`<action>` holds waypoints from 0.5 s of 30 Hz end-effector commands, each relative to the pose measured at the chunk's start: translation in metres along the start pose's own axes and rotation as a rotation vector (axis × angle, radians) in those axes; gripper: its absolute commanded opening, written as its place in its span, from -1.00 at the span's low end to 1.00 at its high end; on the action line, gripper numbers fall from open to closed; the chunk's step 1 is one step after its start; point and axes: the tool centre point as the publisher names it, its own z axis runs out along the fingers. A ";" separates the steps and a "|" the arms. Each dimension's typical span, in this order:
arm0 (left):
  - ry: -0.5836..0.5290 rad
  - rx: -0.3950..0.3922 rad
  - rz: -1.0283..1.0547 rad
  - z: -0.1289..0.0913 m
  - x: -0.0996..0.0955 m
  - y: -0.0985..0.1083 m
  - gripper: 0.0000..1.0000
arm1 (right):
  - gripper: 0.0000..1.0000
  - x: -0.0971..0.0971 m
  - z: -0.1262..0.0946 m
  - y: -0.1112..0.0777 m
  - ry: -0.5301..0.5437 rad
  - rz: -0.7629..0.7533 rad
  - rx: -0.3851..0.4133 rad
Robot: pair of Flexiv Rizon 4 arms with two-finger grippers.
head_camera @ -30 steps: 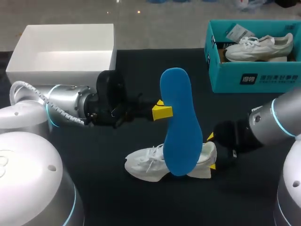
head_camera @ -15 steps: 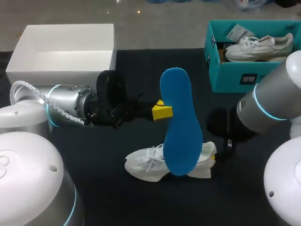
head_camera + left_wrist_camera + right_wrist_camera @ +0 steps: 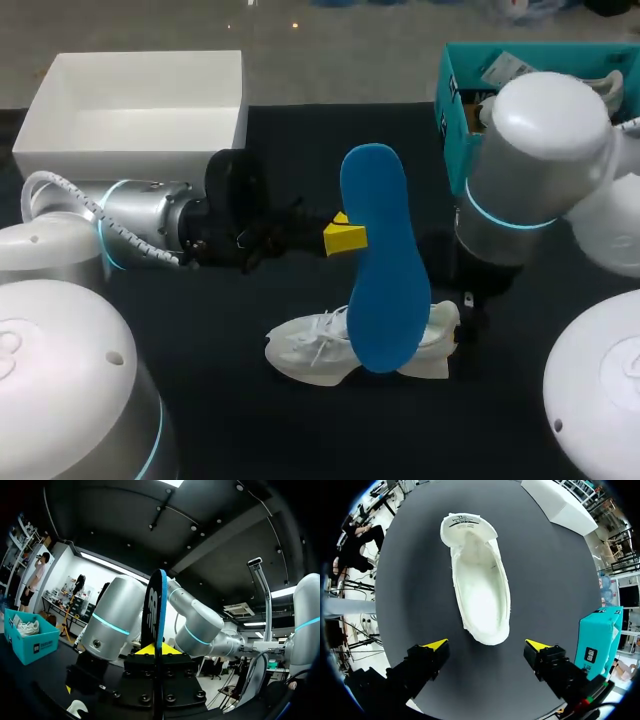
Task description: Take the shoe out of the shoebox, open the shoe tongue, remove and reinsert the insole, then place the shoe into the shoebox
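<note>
A white shoe [image 3: 305, 350] stands on its sole on the dark table, toe to the left. In front of it a blue insole [image 3: 385, 270] hangs upright, with my left gripper [image 3: 345, 237] shut on its edge. In the left wrist view the insole [image 3: 156, 605] stands edge-on between the yellow tips of that gripper [image 3: 155, 650]. My right arm [image 3: 530, 170] hangs over the heel end. Its gripper [image 3: 486, 647] is open and looks down into the shoe [image 3: 477, 590], its fingers apart on either side of the heel and above it. The teal shoebox [image 3: 452, 115] stands at the back right.
An open white box [image 3: 140, 110] stands at the back left. The teal shoebox holds another white shoe, mostly hidden behind my right arm. In the right wrist view the teal box [image 3: 597, 640] is beside the gripper and the white box [image 3: 560, 502] lies beyond the shoe.
My right arm has swung up and in from the right edge and now hangs above the shoe's heel. The left arm and the insole have not moved.
</note>
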 end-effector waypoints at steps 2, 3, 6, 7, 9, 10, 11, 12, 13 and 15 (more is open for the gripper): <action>-0.001 0.001 0.000 0.000 0.001 0.001 -1.00 | 1.00 -0.002 -0.002 0.002 0.015 -0.002 0.057; -0.001 0.001 0.000 0.000 0.001 0.001 -1.00 | 1.00 -0.002 -0.001 0.001 0.019 -0.002 0.047; -0.001 0.001 0.000 0.000 0.001 0.001 -1.00 | 1.00 -0.001 -0.001 0.001 0.030 -0.004 0.036; -0.001 0.001 0.000 0.000 0.001 0.001 -1.00 | 1.00 -0.001 -0.001 0.001 0.030 -0.005 0.038; -0.001 0.001 0.000 0.000 0.001 0.001 -1.00 | 1.00 0.000 -0.002 0.000 0.025 -0.004 0.042; -0.001 0.001 0.000 0.000 0.001 0.001 -1.00 | 1.00 0.000 -0.003 -0.001 0.018 0.006 0.049; -0.001 0.001 0.000 0.000 0.001 0.001 -1.00 | 1.00 0.001 -0.004 -0.002 0.021 0.003 0.054; -0.001 0.001 0.000 0.000 0.001 0.001 -1.00 | 1.00 0.001 -0.004 -0.002 0.021 0.003 0.054; -0.001 0.001 0.000 0.000 0.001 0.001 -1.00 | 1.00 0.001 -0.004 -0.002 0.021 0.003 0.054; -0.001 0.001 0.000 0.000 0.001 0.001 -1.00 | 1.00 0.001 -0.004 -0.002 0.021 0.003 0.054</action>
